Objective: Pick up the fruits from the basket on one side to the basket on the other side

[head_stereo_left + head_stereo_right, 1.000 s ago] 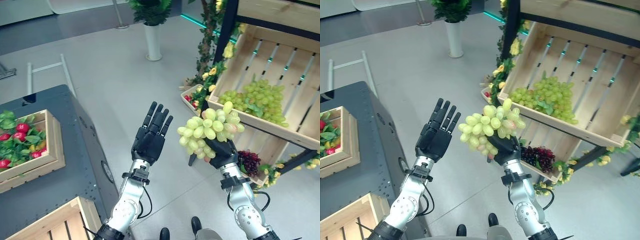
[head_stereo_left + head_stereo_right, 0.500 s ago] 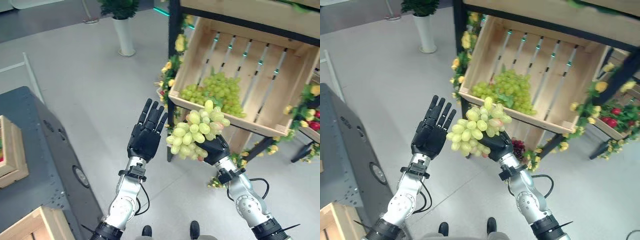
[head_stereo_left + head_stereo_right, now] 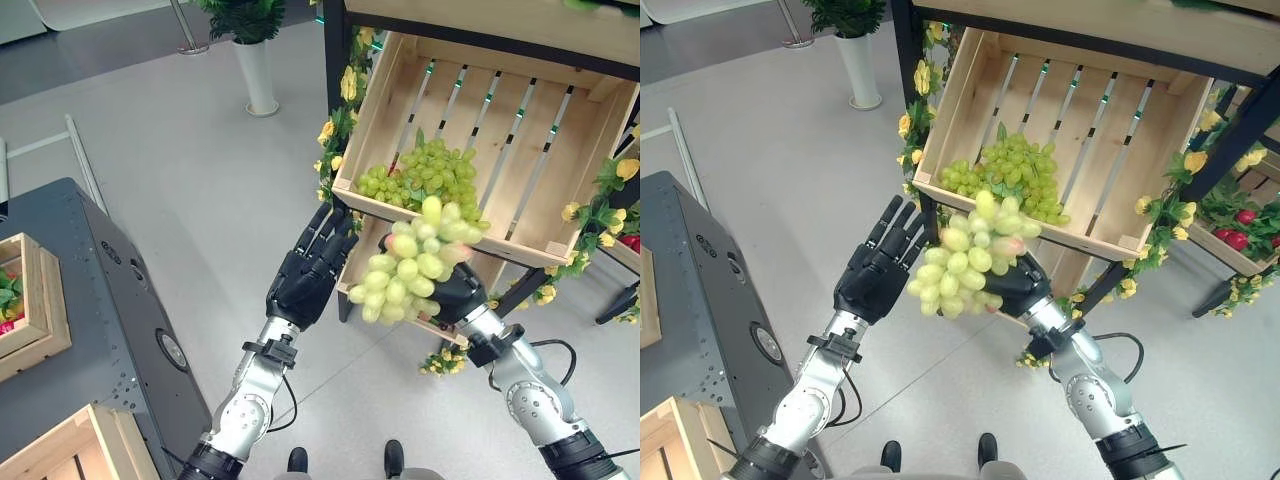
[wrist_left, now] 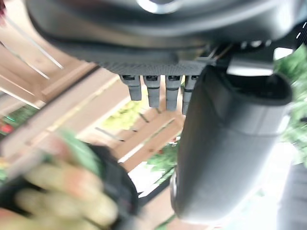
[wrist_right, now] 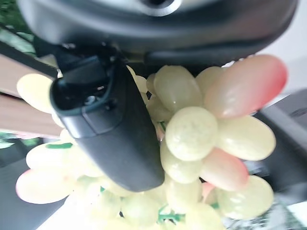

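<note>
Grape bunch (image 3: pixel 968 262) in right hand (image 3: pixel 1018 288)

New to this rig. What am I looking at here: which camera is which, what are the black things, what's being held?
It's a humanoid robot. Two pictures come from a stereo camera on its head, looking down at its own arms; the other two come from cameras on each wrist, very close up.

The black things are its hands. The right robot hand is curled round a bunch of green grapes; the right wrist view shows its thumb lying across the fruit. The left robot hand is open, fingers straight, holding nothing, beside the bunch.

Ahead stands a tilted wooden crate on a rack, with more green grapes inside. To the robot's left is a dark cart carrying other wooden crates.
</note>
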### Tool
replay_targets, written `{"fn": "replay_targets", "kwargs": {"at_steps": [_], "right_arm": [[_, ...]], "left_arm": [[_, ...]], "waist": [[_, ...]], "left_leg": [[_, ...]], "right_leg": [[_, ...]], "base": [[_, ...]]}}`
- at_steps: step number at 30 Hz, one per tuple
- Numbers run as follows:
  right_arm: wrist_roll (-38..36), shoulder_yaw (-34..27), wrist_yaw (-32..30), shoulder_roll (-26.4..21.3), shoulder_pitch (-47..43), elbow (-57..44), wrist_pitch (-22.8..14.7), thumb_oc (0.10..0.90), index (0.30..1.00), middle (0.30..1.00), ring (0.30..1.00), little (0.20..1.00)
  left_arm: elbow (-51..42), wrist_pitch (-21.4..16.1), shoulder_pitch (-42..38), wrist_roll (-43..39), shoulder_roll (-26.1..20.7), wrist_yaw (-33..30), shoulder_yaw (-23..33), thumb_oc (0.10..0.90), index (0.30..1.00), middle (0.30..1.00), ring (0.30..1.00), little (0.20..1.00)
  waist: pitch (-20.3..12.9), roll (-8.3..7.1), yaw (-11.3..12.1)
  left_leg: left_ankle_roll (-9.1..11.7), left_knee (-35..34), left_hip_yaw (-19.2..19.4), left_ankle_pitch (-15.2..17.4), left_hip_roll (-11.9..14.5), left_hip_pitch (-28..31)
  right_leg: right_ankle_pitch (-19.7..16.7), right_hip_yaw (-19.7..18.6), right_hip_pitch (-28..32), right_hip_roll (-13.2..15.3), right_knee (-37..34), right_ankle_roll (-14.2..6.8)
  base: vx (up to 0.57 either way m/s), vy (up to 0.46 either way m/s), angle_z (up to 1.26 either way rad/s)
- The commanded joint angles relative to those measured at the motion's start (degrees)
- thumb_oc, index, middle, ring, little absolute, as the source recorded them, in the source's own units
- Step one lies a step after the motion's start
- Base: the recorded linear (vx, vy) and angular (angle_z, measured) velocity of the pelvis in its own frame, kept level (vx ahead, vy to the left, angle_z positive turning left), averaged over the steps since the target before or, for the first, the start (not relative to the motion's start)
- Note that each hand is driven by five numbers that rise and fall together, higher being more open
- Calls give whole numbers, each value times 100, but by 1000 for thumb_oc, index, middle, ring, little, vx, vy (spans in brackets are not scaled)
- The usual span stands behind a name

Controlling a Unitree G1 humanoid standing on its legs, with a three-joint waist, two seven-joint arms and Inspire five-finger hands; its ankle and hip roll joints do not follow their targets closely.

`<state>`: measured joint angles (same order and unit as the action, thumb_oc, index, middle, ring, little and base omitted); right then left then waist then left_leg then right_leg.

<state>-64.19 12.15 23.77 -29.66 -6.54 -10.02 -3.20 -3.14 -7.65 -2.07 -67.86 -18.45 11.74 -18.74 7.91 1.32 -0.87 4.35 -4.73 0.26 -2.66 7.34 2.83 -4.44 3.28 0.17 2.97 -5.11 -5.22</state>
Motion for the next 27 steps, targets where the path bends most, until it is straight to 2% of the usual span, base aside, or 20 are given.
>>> {"fn": "replay_targets", "kwargs": {"at_steps": [1,3,5,10,13,16,18,19,21,22,23,26,27], "right_arm": [[-894,-732,16,309,-992,-716,-1030,400,300,300,300,300],[-866,-787,-108,322,-1071,-741,-1076,400,300,300,300,300],[-883,-888,-612,282,-1289,-743,-1254,400,300,300,300,300],[-1173,-1102,-1363,261,-1790,-342,-1586,400,300,300,300,300],[-1211,-1279,-2092,214,-2252,-17,-1947,400,300,300,300,300],[-918,-1427,-2847,122,-2577,230,-2212,400,300,300,300,300],[-407,-1468,-3334,13,-2752,348,-2206,400,300,300,300,300],[77,-1478,-3672,-76,-2857,471,-2124,400,300,300,300,300],[608,-1473,-3968,-238,-2991,744,-1993,400,300,300,300,300],[1282,-1479,-4226,-376,-3085,1028,-1841,400,300,300,300,300],[1466,-1458,-4274,-469,-3119,1163,-1837,400,300,300,300,300],[2926,-1295,-4631,-1063,-3292,2097,-1617,400,300,300,300,300],[3079,-1232,-4667,-1176,-3339,2274,-1620,400,300,300,300,300]], "left_arm": [[-209,20,-400,356,-199,467,142,800,900,900,900,900],[-216,23,-365,439,-232,467,146,800,900,900,900,900],[-211,85,-328,393,-291,570,144,800,900,900,900,900],[-139,119,-271,330,-333,617,56,800,900,900,900,900],[-114,147,-240,221,-402,632,-44,800,900,900,900,900],[-70,139,-221,123,-460,690,-96,800,900,900,900,900],[-66,148,-238,61,-489,700,-147,800,900,900,900,900],[-90,185,-251,44,-502,666,-181,800,900,900,900,900],[-70,176,-274,4,-517,676,-277,800,900,900,900,900],[-74,212,-310,-10,-528,666,-323,800,900,900,900,900],[-77,211,-318,-3,-537,659,-338,800,900,900,900,900],[-96,189,-333,-45,-575,660,-482,800,900,900,900,900],[-93,187,-335,-65,-591,672,-501,800,900,900,900,900]], "waist": [[-613,-350,-16],[-630,-339,-7],[-654,-323,27],[-698,-339,98],[-720,-356,149],[-731,-361,184],[-740,-356,205],[-738,-356,215],[-746,-356,229],[-747,-357,244],[-747,-363,246],[-740,-377,281],[-738,-381,289]], "left_leg": [[-315,-27,127,-24,-257,-151],[-324,-27,131,8,-270,-115],[-343,-27,147,57,-289,-67],[-367,-27,140,150,-311,2],[-385,-27,118,159,-328,-12],[-393,-27,104,184,-325,5],[-390,-27,88,193,-324,13],[-386,-27,81,196,-322,21],[-380,-27,70,192,-322,15],[-375,-27,64,193,-318,17],[-377,-27,63,195,-321,16],[-376,-27,15,180,-328,6],[-376,-27,-4,179,-334,2]], "right_leg": [[64,2,218,130,16,164],[77,2,246,146,16,151],[85,13,277,179,11,134],[101,23,335,210,11,98],[73,35,311,222,11,89],[77,33,329,228,11,89],[85,39,338,232,11,87],[80,40,343,237,11,85],[67,48,335,246,11,73],[61,55,330,253,11,65],[61,53,331,254,11,64],[44,77,325,266,11,48],[43,77,324,265,11,46]], "base": [[122,105,-9],[79,74,-5],[79,67,0],[58,25,3],[11,2,2],[21,-3,0],[16,1,1],[0,0,0],[0,0,0],[0,0,0],[0,0,0],[0,0,0],[0,0,0]]}}
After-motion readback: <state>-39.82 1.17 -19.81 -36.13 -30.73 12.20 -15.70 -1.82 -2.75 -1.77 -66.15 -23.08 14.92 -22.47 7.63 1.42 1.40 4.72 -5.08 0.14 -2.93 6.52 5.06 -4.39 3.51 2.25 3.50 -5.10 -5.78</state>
